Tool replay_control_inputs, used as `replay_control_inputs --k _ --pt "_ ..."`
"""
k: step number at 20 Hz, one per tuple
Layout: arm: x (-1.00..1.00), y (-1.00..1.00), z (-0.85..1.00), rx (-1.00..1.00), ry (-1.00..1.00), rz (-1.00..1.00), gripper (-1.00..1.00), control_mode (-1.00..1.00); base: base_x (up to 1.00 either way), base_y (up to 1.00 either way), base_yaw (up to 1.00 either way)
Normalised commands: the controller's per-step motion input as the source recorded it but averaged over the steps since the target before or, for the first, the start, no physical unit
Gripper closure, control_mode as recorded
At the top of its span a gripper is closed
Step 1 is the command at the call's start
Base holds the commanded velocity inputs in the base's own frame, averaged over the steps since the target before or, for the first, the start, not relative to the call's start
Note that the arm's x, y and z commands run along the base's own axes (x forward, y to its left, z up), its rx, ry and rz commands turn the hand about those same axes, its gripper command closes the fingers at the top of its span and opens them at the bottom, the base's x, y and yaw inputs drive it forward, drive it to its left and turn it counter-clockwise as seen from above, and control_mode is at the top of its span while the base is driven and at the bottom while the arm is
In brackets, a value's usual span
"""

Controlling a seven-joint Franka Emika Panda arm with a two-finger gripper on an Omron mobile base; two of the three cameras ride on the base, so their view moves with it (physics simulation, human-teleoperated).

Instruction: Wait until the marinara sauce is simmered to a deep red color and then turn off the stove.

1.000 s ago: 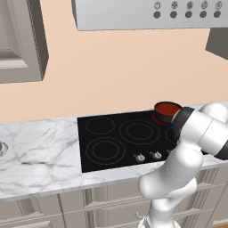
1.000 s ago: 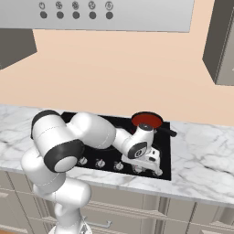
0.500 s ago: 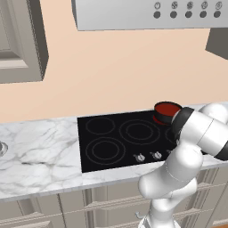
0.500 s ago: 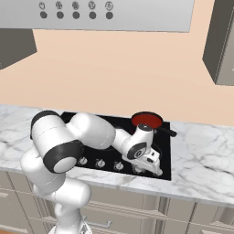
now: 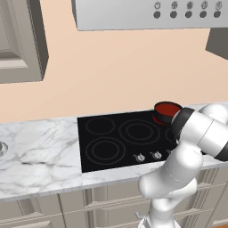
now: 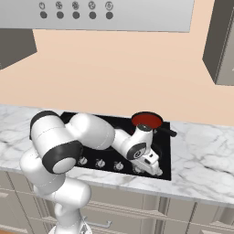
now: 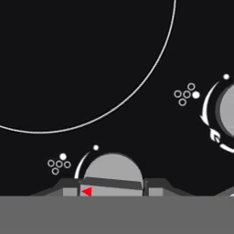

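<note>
In the left base view, the deep red marinara sauce [image 5: 167,108] sits in a small dark round pot [image 5: 164,116] on the back right burner of the wide flat black glass stove [image 5: 111,142], set into the white marble counter [image 5: 38,156]. The white arm bends over the stove's right front, hiding its own hand behind the elbow.

In the right base view, the sauce [image 6: 147,119] lies behind the claw [image 6: 156,172], which reaches down to the front right edge of the stove [image 6: 164,151], at the right end of the row of small silver knobs [image 6: 99,163]. The forearm stretches right and low across the knob row.

In the hand view, the claw [image 7: 112,191] is closed on a round silver knob [image 7: 113,171], its dark tips on either side. A second silver knob [image 7: 227,109] is at the right edge.
</note>
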Motion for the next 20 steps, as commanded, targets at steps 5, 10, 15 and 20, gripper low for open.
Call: replay_control_inputs --k 5,10,15,20 --pt "-0.06 0.00 0.00 0.00 0.00 -0.21 1.00 -1.00 0.00 0.00 0.00" --pt "-0.03 0.00 0.00 0.00 0.01 -0.21 1.00 -1.00 0.00 0.00 0.00" --pt "-0.01 0.00 0.00 0.00 0.02 -0.20 1.00 -1.00 0.00 0.00 0.00" --pt "-0.01 0.00 0.00 0.00 0.02 -0.20 1.00 -1.00 0.00 0.00 0.00"
